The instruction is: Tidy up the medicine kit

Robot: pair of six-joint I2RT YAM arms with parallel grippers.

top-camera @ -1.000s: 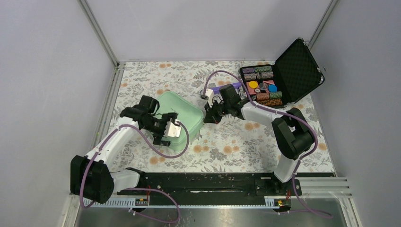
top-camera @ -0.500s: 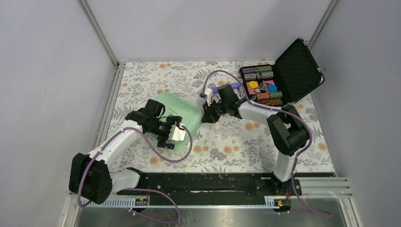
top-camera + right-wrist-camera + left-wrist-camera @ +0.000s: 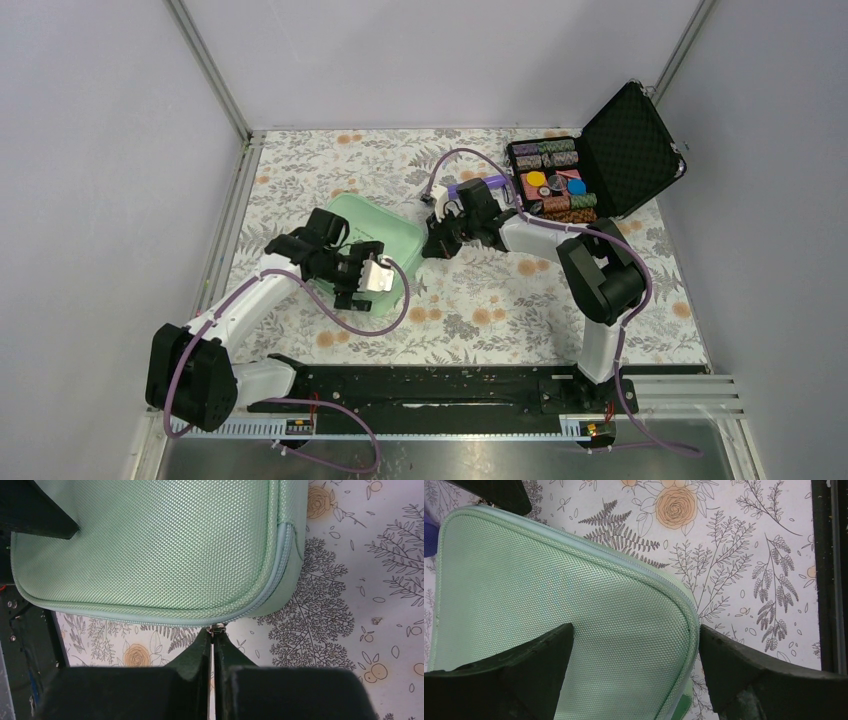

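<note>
Medicine kit (image 3: 378, 238) lies closed on the floral bench (image 3: 480, 295), left of centre. Left end effector (image 3: 634, 640) straddles its near corner, jaws wide, gripping nothing. Right end effector (image 3: 212, 636) is pinched shut on the zipper pull (image 3: 217, 626). Unzipping seems under way; next, draw the pull along the seam while the left braces the case.

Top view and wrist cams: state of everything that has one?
medicine kit: closed, lying flat on the table
right gripper: jaws shut on the kit's zipper pull
left gripper: jaws open, straddling a corner of the kit
black case: open, lid raised, colourful pieces inside
</note>
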